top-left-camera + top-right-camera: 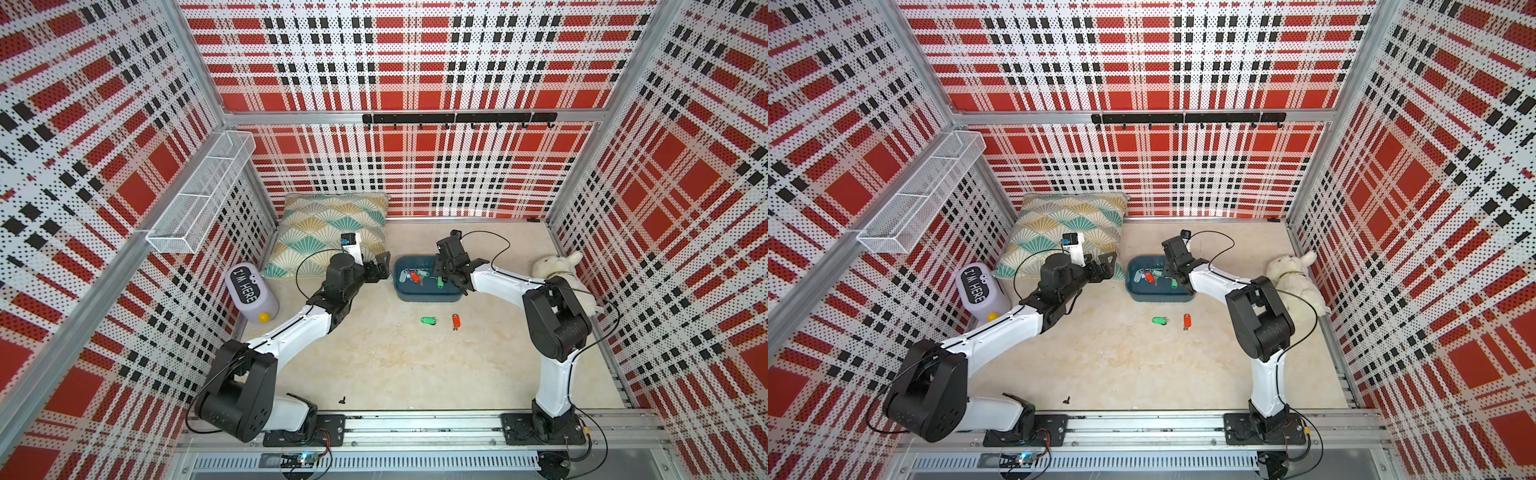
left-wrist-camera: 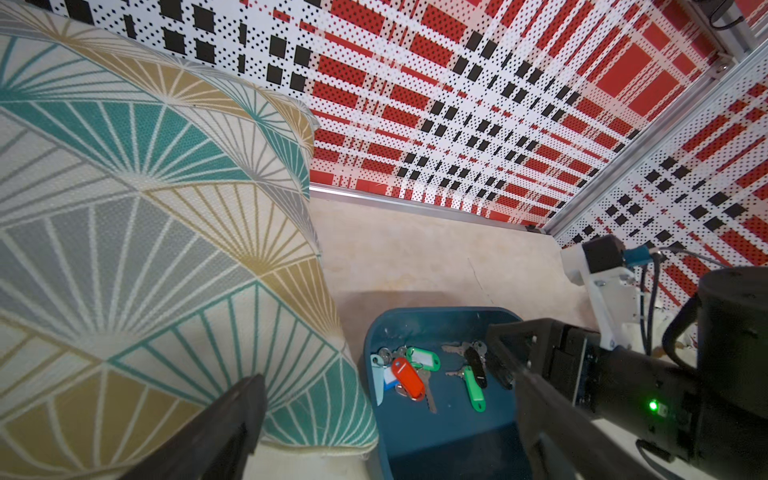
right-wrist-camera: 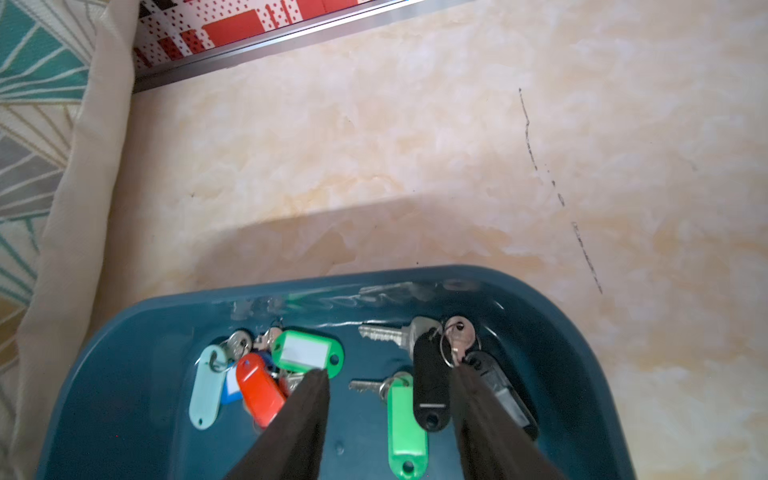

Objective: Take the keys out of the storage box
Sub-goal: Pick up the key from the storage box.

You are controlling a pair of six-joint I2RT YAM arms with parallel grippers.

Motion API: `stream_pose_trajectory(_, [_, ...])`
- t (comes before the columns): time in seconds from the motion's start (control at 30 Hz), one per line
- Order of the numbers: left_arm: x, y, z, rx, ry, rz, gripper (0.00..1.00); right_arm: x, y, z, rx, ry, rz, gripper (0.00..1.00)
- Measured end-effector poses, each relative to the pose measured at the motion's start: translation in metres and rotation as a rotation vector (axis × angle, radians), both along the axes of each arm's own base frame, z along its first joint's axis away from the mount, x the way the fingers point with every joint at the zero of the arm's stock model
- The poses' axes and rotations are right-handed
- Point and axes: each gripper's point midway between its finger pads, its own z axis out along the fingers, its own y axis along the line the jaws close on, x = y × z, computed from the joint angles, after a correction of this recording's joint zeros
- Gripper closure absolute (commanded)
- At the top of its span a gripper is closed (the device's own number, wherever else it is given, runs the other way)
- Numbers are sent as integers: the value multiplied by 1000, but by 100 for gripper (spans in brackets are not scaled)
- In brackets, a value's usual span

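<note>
The storage box (image 1: 428,297) (image 1: 1158,297) is a shallow teal tub at mid-table. Several keys (image 1: 415,276) with coloured tags lie in it. My right gripper (image 1: 440,276) (image 3: 390,378) reaches down into the box, open. A green-tagged key (image 3: 405,419) and a black-tagged key (image 3: 430,386) lie between its fingers, untouched. A red tag (image 3: 257,388), a pale tag (image 3: 208,386) and a labelled green tag (image 3: 307,353) lie beside them. Two keys rest on the table in front of the box, green-tagged (image 1: 429,320) and red-tagged (image 1: 456,321). My left gripper (image 1: 380,266) (image 2: 384,399) hovers open and empty between cushion and box.
A patterned cushion (image 1: 332,232) lies just left of the box. A lilac "I'M HERE" container (image 1: 249,293) stands at the left wall, a white plush toy (image 1: 557,270) at the right wall. A wire basket (image 1: 199,191) and hook rail (image 1: 457,118) hang on the walls.
</note>
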Motion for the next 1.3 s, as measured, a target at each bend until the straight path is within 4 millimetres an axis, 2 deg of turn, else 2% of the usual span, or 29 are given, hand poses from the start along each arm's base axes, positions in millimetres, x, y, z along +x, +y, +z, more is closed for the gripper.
stream_pose_trajectory(0.03, [0,1,-2,6,1,-2,1,3,-1,-1,-6,0,-14,40])
stream_pose_trajectory(0.13, [2,4,-3,16,0,-7,1,8,-4,-8,-27,11,-53,45])
stream_pose_trajectory(0.3, [4,6,-7,21,6,-14,1,15,-6,-23,-47,31,-91,59])
stream_pose_trajectory(0.6, [5,8,-5,23,-1,-16,1,21,-7,-40,-67,64,-116,62])
stream_pose_trajectory(0.93, [5,8,-5,29,-6,-16,1,21,-15,-63,-73,104,-140,73])
stream_pose_trajectory(1.03, [5,9,-5,32,-7,-16,1,24,-16,-62,-69,101,-145,76])
stream_pose_trajectory(1.3, [5,9,-5,36,-9,-16,1,25,-19,-62,-68,101,-150,94])
